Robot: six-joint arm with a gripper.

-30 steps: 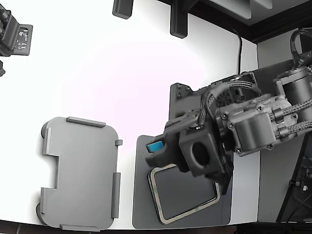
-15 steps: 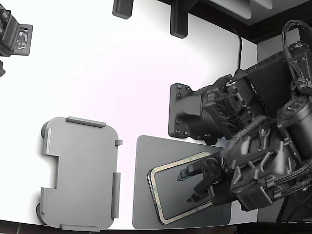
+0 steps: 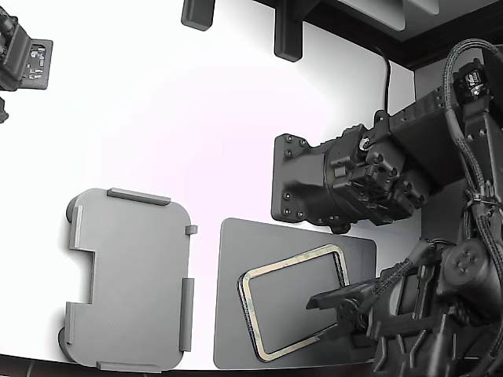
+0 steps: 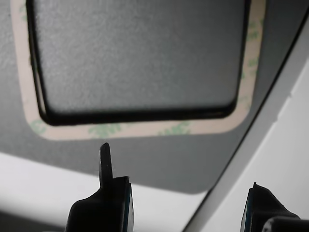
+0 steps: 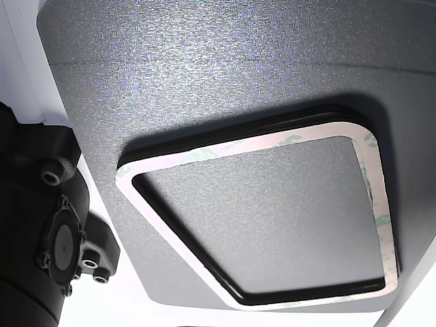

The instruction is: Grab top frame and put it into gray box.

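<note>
- The top frame [image 3: 296, 302] lies flat on a dark gray mat [image 3: 236, 298] on the white counter [image 3: 157, 118], low in the exterior view and right of centre; dark edging under it hints at a second frame beneath, though that cannot be confirmed.
- The end effector [image 3: 339, 316] sits at the frame's right end in the exterior view, its dark fingers [image 3: 334, 298] spread apart and empty, reaching leftward over that short side.
- In the wrist view, the end effector [image 4: 186, 203] has its two fingertips well apart, with the frame's [image 4: 140, 129] near strip just ahead of them and nothing between them.
- The frame's long axis runs roughly left to right in the exterior view, slightly tilted, so the fingers face a short side.
- The gray box [image 3: 130, 279] stands empty on the counter to the left, just beyond the mat's left edge, its long axis running near to far.
- The path between mat and box looks open; the box's raised edge tabs [image 3: 139, 196] would likely need clearing when lowering the thin frame.
- The mat's near edge lies close to the counter's edge.
</note>
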